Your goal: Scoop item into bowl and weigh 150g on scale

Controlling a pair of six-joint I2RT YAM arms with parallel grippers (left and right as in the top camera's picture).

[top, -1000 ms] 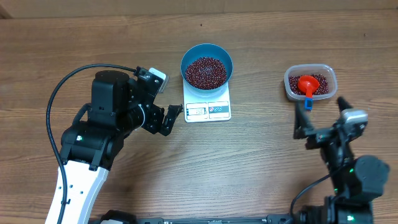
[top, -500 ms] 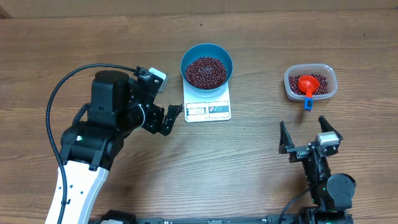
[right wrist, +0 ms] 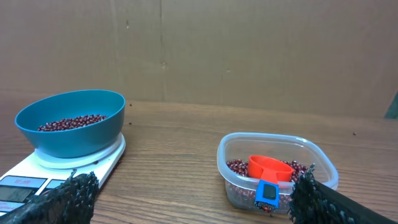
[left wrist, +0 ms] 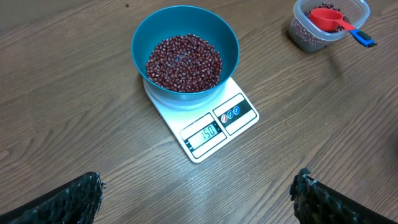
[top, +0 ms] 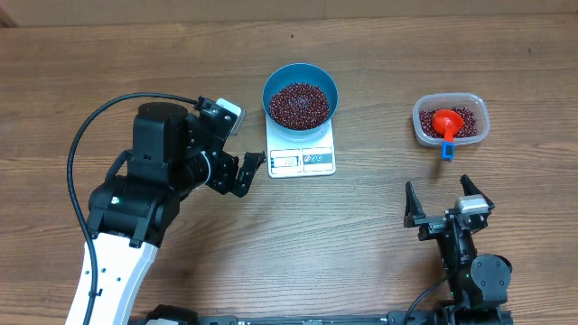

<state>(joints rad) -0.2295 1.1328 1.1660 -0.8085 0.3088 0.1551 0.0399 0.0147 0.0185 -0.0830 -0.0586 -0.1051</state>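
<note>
Though the top view blurs it, my left wrist sees 150 on the scale (left wrist: 214, 126); both my jaws gape wide, empty.

Clear tub (top: 480, 106) on wood table (top: 343, 244); red scoop (top: 446, 120) inside, handle overhanging rim.

One each of bowl (left wrist: 227, 41), scale (top: 302, 161), tub (top: 418, 116), scoop (top: 446, 121), left pincer (top: 248, 173), right pincer (top: 437, 186); beans (top: 298, 101) uncountable.
</note>
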